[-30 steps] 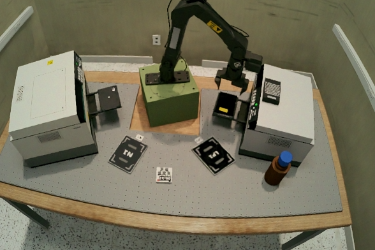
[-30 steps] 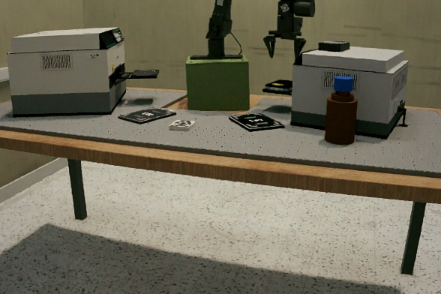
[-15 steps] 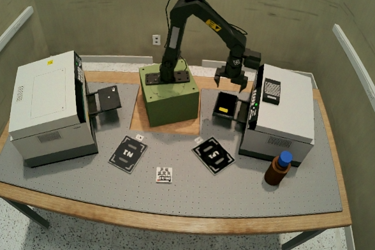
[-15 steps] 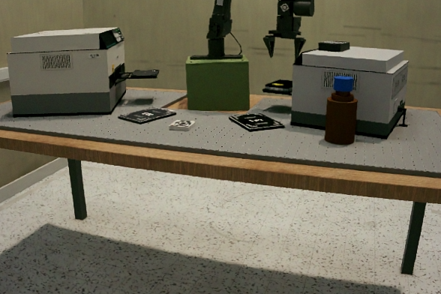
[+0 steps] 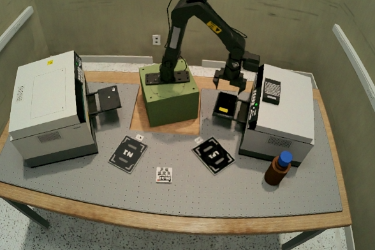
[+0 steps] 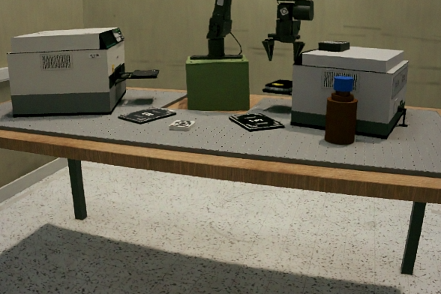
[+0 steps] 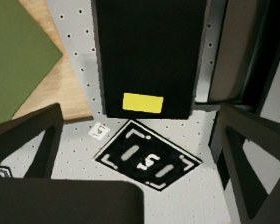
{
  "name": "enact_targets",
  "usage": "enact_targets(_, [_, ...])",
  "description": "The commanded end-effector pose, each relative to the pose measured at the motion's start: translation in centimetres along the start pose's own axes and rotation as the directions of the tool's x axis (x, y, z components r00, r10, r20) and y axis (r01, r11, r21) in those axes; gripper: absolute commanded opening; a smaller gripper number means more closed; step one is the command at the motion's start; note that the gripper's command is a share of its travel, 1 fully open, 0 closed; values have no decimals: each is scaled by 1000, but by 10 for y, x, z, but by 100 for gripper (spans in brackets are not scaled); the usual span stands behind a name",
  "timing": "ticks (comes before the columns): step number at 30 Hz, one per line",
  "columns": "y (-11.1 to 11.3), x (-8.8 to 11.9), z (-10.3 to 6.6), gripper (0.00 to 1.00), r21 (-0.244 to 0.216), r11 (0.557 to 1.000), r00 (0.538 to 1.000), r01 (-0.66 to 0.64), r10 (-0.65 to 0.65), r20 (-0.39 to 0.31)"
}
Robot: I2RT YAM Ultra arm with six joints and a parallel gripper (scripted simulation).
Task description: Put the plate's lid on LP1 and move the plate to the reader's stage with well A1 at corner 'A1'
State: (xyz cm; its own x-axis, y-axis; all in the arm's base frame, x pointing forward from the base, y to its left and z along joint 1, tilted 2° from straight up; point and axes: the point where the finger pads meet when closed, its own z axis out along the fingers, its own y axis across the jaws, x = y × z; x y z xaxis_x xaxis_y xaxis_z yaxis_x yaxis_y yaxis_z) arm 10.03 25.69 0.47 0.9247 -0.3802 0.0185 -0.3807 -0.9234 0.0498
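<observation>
The black lidded plate [image 5: 227, 101] [image 6: 279, 85] [image 7: 146, 55] sits on the dispenser's stage [image 5: 243, 110], left of the white dispenser [image 5: 287, 111] [image 6: 352, 75]. A yellow label [image 5: 223, 110] [image 7: 142, 102] marks its near short end. My gripper [image 5: 230, 85] [image 6: 284, 52] [image 7: 140, 111] is open and empty, hanging well above the plate with its fingers pointing down. The LP1 mat [image 5: 224, 159] [image 6: 256, 123] [image 7: 141, 150] lies bare on the deck in front of the stage. The reader [image 5: 44, 95] [image 6: 64, 64] stands at the left, and its stage [image 5: 106, 97] [image 6: 144, 73] is bare.
A brown bottle with a blue cap [image 5: 277, 170] [image 6: 340, 116] stands in front of the dispenser. A black patterned block [image 5: 272, 90] [image 6: 334, 46] lies on the dispenser's top. The green arm pedestal [image 5: 169, 99] [image 6: 217, 82] is mid-table. The N1 mat [image 5: 127, 154] [image 6: 147, 117] and a small white tag [image 5: 164, 175] lie in front.
</observation>
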Motion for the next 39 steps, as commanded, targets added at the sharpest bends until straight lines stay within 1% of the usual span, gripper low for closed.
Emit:
enact_targets(1, [-9, 1, -5, 100, 53, 999, 1000, -11, 10, 10])
enact_targets(2, [-8, 1, -1, 100, 44, 999, 1000, -11, 10, 10])
enact_targets(4, [-2, 1, 10, 100, 10, 1000, 1000, -10, 10, 9])
enact_targets(6, [-2, 1, 10, 100, 10, 1000, 1000, -10, 10, 9])
enact_targets(7, [-20, 1, -6, 100, 81, 997, 1000, -11, 11, 11])
enact_targets(8, [-19, 1, -3, 100, 73, 997, 1000, -11, 11, 11])
enact_targets(10, [-1, 1, 16, 100, 8, 1000, 1000, -10, 10, 9])
enact_targets(12, [-2, 0, 18, 100, 10, 1000, 1000, -6, 6, 9])
enact_targets(14, [-11, 0, 12, 100, 45, 999, 1000, -6, 6, 10])
enact_targets(15, [-9, 0, 12, 100, 49, 999, 1000, -6, 6, 10])
enact_targets(18, [-2, 0, 26, 100, 11, 1000, 1000, -6, 6, 9])
enact_targets(19, [-2, 1, 27, 100, 10, 1000, 1000, -6, 6, 9])
enact_targets(21, [-9, 1, 24, 100, 36, 999, 1000, -6, 6, 9])
enact_targets(23, [-9, 1, 24, 100, 36, 999, 1000, -6, 6, 9])
enact_targets(24, [-15, 1, 16, 100, 69, 998, 1000, -7, 6, 10])
enact_targets(26, [-4, 1, 30, 100, 25, 1000, 1000, -6, 6, 9])
enact_targets(27, [-1, 1, 36, 100, 8, 1000, 1000, -6, 6, 9])
enact_targets(28, [-7, 1, 34, 100, 22, 1000, 1000, -7, 6, 9])
enact_targets(30, [-5, 1, 36, 100, 22, 1000, 1000, -7, 6, 9])
enact_targets(32, [-10, 1, 35, 100, 39, 999, 1000, -7, 7, 9])
enact_targets(33, [-11, 1, 38, 100, 33, 999, 1000, -7, 7, 9])
enact_targets(35, [-1, 1, 46, 100, 8, 1000, 1000, -5, 5, 9])
enact_targets(36, [-2, 0, 47, 100, 11, 1000, 1000, -3, 3, 9])
enact_targets(38, [-12, 0, 43, 100, 41, 999, 1000, -3, 3, 9])
enact_targets(39, [-12, 0, 43, 100, 41, 999, 1000, -3, 3, 9])
